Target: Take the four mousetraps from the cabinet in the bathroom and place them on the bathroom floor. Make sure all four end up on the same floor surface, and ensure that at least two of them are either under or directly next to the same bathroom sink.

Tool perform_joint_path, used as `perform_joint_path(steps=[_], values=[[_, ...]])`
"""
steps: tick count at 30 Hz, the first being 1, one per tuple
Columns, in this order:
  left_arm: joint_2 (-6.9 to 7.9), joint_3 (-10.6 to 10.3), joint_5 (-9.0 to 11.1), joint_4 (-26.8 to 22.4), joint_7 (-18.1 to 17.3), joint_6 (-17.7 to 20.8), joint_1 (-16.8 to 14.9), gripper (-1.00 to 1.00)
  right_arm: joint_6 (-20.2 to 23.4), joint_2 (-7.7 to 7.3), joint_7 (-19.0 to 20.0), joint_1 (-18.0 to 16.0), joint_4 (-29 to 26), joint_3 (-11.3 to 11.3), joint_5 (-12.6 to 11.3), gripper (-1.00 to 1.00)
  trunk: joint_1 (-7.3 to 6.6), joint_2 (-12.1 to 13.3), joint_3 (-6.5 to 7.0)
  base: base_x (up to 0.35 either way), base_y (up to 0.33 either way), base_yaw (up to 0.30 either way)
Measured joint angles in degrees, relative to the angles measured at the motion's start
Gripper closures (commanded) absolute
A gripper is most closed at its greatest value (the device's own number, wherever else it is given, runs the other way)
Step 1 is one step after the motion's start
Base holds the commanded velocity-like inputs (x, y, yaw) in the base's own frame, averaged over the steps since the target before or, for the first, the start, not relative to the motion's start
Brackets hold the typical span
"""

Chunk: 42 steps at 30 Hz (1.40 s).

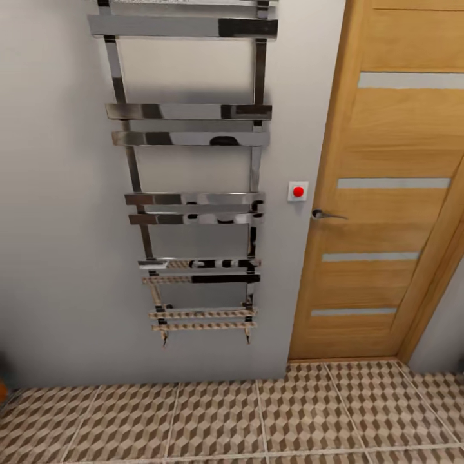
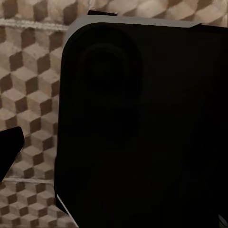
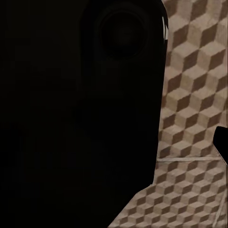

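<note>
While a wall with towel rail (image 1: 193,193) and door (image 1: 386,193) is faced, no task-object bearing is given; gripper states cannot be told.

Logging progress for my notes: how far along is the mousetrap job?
Nothing looks done: the bathroom floor in sight carries no mousetraps. In hand: the head view faces a chrome towel rail and wooden door. Left: everything from reaching the cabinet onward.

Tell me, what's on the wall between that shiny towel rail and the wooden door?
A small white switch plate with a red button, seen in the head view.
</note>
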Motion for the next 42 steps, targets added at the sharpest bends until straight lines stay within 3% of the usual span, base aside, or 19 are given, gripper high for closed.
perform_joint_path(steps=[42], values=[[-0.01, 0.0, 0.0, 0.0, 0.0, 0.0, 0.0, -1.0, -1.9, -0.01, 0.0, 0.0, 0.0, 0.0, -0.3, -1.0, 0.0, 0.0, 0.0, 0.0, 0.0, 0.277]])
